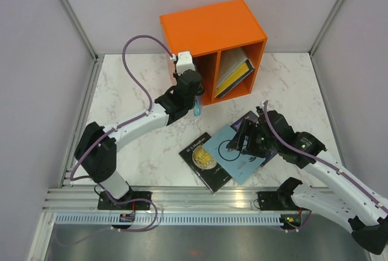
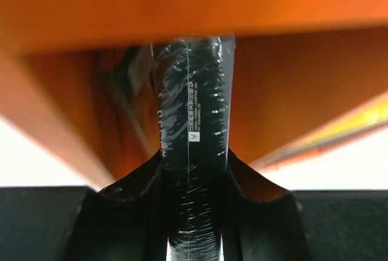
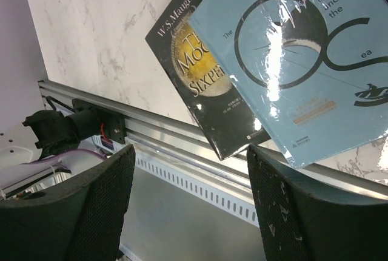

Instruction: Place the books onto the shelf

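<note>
Book (image 2: 193, 91) clamped edge-on in left tool (image 2: 193, 176) at shelf (image 2: 291, 91) mouth; right tool (image 3: 191, 158) wide open, empty, over light blue book (image 3: 291, 61).

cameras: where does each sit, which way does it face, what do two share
Top external: high behind the robot, looking down on table, shelf, left arm, right arm.
Left wrist: on the left arm, facing into the shelf; its fingers clamp a wrapped book.
Right wrist: on the right arm, looking down past open fingers at the light blue book.
Shared: top and left wrist both show the shelf.
</note>
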Robot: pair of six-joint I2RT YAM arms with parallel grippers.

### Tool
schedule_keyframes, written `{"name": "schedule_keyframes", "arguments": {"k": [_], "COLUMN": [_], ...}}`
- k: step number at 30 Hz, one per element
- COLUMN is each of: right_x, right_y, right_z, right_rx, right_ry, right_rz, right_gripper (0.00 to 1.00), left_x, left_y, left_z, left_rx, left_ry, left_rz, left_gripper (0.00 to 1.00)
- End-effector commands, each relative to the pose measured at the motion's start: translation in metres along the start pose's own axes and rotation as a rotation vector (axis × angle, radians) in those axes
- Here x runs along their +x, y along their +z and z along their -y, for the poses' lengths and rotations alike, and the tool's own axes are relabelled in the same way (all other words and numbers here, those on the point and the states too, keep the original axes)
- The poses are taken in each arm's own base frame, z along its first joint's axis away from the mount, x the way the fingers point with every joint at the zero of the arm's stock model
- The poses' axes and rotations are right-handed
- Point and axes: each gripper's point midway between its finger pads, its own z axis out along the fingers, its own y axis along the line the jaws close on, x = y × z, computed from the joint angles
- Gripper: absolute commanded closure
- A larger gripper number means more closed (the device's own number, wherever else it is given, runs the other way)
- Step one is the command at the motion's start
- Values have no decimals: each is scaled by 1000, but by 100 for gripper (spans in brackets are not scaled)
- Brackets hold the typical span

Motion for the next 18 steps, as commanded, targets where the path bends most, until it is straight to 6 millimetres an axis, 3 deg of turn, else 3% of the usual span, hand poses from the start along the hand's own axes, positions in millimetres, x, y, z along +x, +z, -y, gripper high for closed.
{"name": "schedule_keyframes", "arguments": {"k": [1,2,3,6,9,10,14,18], "right_x": [3,3,3,4,3,2,6,14], "right_y": [0,1,6,17,26,26,33,35], "right_z": [14,17,25,37,42,42,47,52], "right_rx": [32,40,63,85,83,72,52,49], "right_ry": [-37,-57,-75,-128,-157,-160,-159,-144], "right_rz": [6,13,17,22,39,49,57,40], "right_gripper": [22,22,22,23,23,23,23,24], "left_x": [-128,-121,-126,-109,-71,-46,9,41], "left_y": [-20,-20,-20,-22,-11,0,13,16], "left_z": [14,14,17,18,26,28,23,27], "left_rx": [-31,-42,-40,-97,-157,-156,-115,-99], "left_ry": [-216,-197,-255,-133,12,38,11,72], "left_rz": [512,540,629,719,754,720,642,598], "left_gripper": [98,98,98,98,98,98,98,98]}}
